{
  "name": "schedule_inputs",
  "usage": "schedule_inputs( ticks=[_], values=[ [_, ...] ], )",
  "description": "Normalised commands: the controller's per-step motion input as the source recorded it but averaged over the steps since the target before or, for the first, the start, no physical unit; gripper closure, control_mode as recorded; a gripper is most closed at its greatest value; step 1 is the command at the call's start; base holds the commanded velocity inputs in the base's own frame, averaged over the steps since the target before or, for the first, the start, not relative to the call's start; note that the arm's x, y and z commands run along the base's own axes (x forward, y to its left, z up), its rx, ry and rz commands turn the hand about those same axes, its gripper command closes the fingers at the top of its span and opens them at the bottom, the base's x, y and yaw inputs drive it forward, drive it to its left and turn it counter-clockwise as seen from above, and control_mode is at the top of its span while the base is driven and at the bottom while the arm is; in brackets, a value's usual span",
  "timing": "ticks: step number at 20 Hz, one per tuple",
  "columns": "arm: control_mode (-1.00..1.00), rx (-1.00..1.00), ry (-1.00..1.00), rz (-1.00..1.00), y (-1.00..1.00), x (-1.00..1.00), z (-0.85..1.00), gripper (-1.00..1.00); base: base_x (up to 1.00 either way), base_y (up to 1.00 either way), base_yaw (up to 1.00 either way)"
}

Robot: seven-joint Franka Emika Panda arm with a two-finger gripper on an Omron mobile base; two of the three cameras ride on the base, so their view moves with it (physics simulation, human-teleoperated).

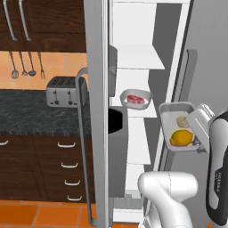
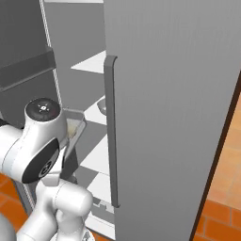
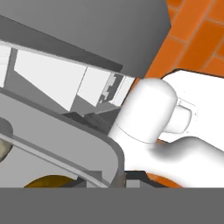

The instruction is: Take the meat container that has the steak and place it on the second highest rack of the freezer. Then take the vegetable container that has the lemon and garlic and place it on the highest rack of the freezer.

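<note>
While the steak (image 1: 135, 98) sits in its meat container (image 1: 136, 99) on the second highest rack (image 1: 133, 107) of the freezer (image 1: 147, 67), our gripper (image 1: 199, 143) holds the vegetable container (image 1: 178, 126), tilted outside the shelves, with the lemon (image 1: 181, 138) just below the garlic (image 1: 182, 121) inside.
</note>
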Motion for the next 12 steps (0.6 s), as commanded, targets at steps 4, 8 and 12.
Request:
schedule_inputs(
  ticks=[4, 8, 12],
  values=[
    [-1.0, -0.03, -0.13, 0.05, 0.0, 0.47, 1.0, 1.0, 0.0, 0.0, 0.0],
    [-1.0, -0.02, -0.04, 0.0, 0.0, 0.74, 0.71, 1.0, 0.0, 0.0, 0.0],
    [-1.0, 0.0, 0.05, -0.02, 0.15, 0.96, 0.18, 1.0, 0.0, 0.0, 0.0]
  ],
)
